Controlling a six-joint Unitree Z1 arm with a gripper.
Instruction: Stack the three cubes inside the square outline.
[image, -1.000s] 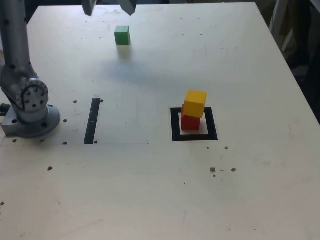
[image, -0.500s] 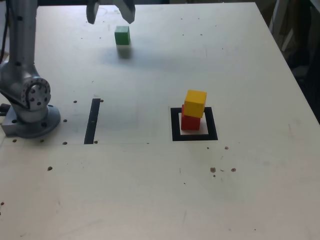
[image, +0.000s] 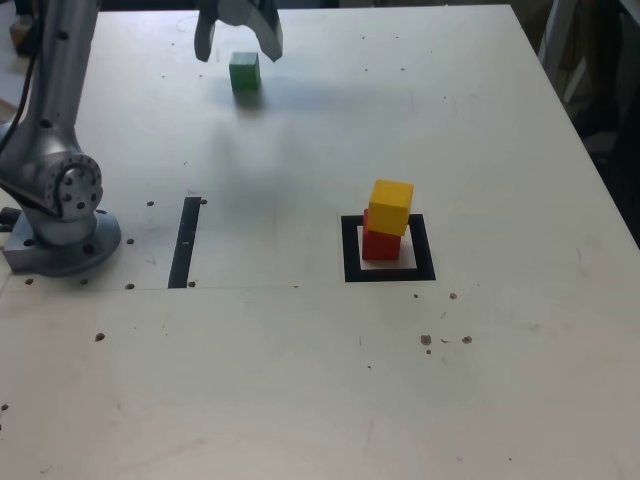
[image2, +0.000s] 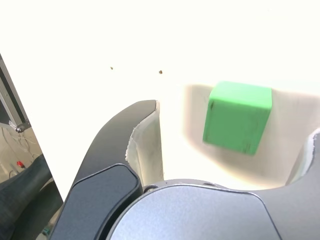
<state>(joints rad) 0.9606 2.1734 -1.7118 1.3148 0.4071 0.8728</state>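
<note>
Since the earlier frames the end effector has dropped from the top edge of the exterior view and shifted toward that view's right, so its two dark fingers now straddle the green cube from above instead of hanging off to one side of it. The arm's grey column has leaned further in over the surface as well. Nothing else has shifted.

Reading the exterior view from its left: the arm's round base sits bolted near the surface's edge, with the arm rising from it and reaching toward the far side. Just beside the base, toward the view's right, lies a narrow black strip. Beyond it, at the far side, the green cube rests flat on the surface with the end effector over it, fingers spread wide and gripping nothing. The wrist view shows the same: the green cube sits between the padded fingers, with clear gaps to each.

Further toward the exterior view's right is the square outline. Inside it stands the red cube, and the yellow cube sits on top of that, turned slightly and overhanging a little. The green cube is well apart from this stack.
</note>
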